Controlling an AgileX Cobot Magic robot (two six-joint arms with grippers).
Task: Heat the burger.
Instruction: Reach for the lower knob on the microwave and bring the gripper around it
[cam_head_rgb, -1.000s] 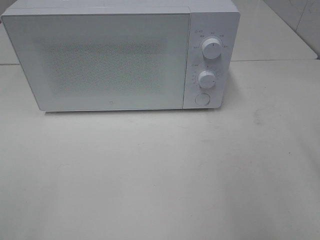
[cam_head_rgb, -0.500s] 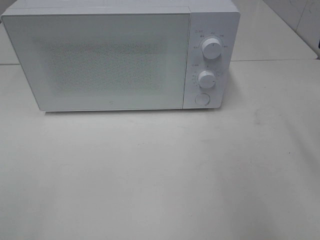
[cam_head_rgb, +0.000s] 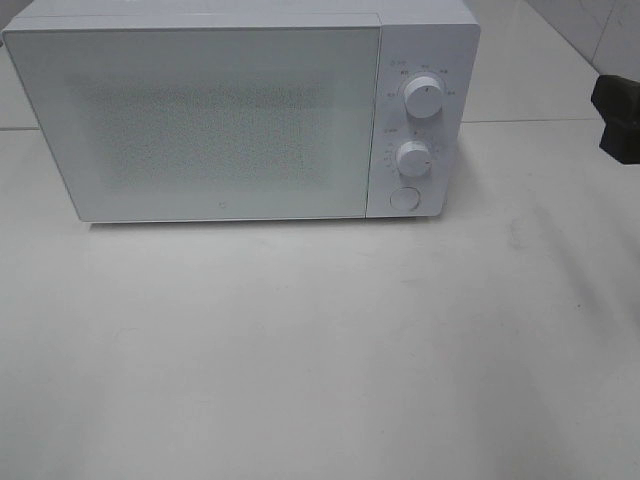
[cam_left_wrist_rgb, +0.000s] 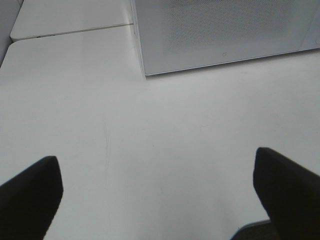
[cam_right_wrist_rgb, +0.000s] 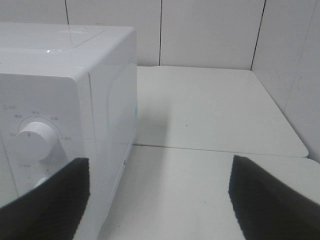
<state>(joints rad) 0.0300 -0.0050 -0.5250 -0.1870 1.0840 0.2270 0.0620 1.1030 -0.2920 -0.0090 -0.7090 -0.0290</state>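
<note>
The burger is out of view in every frame. A white microwave (cam_head_rgb: 200, 120) stands at the back of the table with its door shut; two dials (cam_head_rgb: 424, 100) (cam_head_rgb: 413, 158) and a round button (cam_head_rgb: 404, 198) sit on its right panel. My left gripper (cam_left_wrist_rgb: 157, 192) is open over bare table in front of the microwave's (cam_left_wrist_rgb: 225, 30) lower left corner, holding nothing. My right gripper (cam_right_wrist_rgb: 159, 200) is open and empty to the right of the microwave (cam_right_wrist_rgb: 75, 75), level with its upper dial (cam_right_wrist_rgb: 35, 138). A dark part of the right arm (cam_head_rgb: 620, 118) shows at the right edge of the exterior view.
The white table (cam_head_rgb: 320, 350) stretches in front of the microwave. A seam (cam_head_rgb: 540, 121) runs between two tabletops to the microwave's right. A tiled wall (cam_right_wrist_rgb: 210, 30) stands behind the table.
A dark part of the right arm has come into the exterior view at its right edge. The microwave has not moved.
</note>
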